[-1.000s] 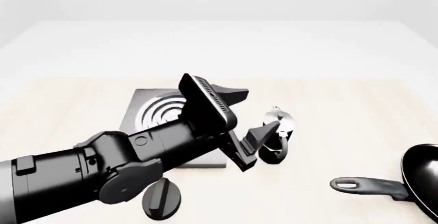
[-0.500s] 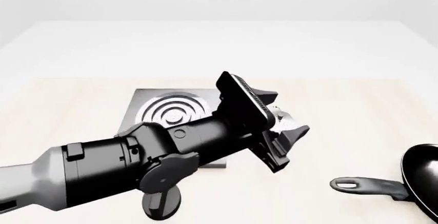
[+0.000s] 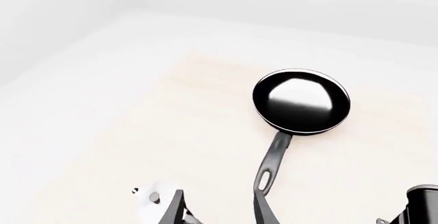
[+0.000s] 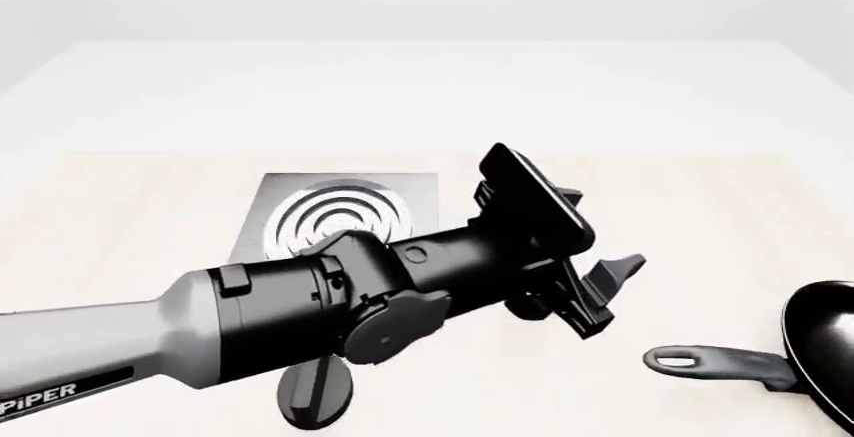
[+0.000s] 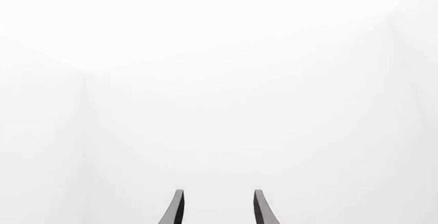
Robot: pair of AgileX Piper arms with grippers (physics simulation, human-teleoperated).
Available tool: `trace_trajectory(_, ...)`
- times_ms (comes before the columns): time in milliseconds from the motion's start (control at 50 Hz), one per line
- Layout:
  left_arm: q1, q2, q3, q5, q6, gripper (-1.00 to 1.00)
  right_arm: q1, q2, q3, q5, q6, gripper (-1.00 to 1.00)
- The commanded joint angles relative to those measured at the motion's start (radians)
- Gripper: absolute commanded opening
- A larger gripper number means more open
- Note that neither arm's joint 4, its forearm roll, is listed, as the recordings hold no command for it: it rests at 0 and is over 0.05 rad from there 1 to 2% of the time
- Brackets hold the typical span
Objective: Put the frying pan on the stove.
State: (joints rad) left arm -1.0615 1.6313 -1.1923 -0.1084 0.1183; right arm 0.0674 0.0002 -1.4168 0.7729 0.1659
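The frying pan (image 4: 825,345) lies at the table's right edge, cut off by the frame, its long handle (image 4: 714,362) pointing left. In the left wrist view the whole frying pan (image 3: 301,101) shows, glossy inside, handle toward the camera. My left gripper (image 4: 607,292) hovers open and empty just left of and above the handle's slotted end; its fingertips (image 3: 174,209) sit at the frame's lower edge. The stove (image 4: 350,215) lies behind my left arm, partly covered. My right gripper (image 5: 217,211) is open against blank white and is out of the front view.
A black stove knob (image 4: 315,397) lies near the front edge under my left arm. A small silver part (image 3: 153,197) shows beside the left fingertip. A dark object (image 3: 423,203) cuts into the left wrist view's corner.
My left arm has swung right, from over the stove's corner toward the pan handle. It now hides the moka pot that showed earlier. The pan has not moved.
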Motion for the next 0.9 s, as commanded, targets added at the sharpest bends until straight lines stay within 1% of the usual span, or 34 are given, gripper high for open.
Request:
trace_trajectory(20, -0.009, 0.072, -0.067, 0.026, -0.023, 1.0, 0.007, 0.0, -0.049, 0.026, -0.011, 1.0)
trace_trajectory(340, -0.031, 0.202, -0.191, 0.097, -0.027, 1.0, 0.015, 0.0, -0.067, 0.035, -0.018, 1.0)
trace_trajectory(720, -0.032, 0.294, -0.336, 0.174, -0.036, 1.0, 0.007, 0.0, -0.045, 0.015, -0.014, 1.0)
trace_trajectory(900, -0.035, 0.345, -0.41, 0.213, -0.039, 1.0, 0.004, 0.0, -0.052, 0.019, -0.013, 1.0)
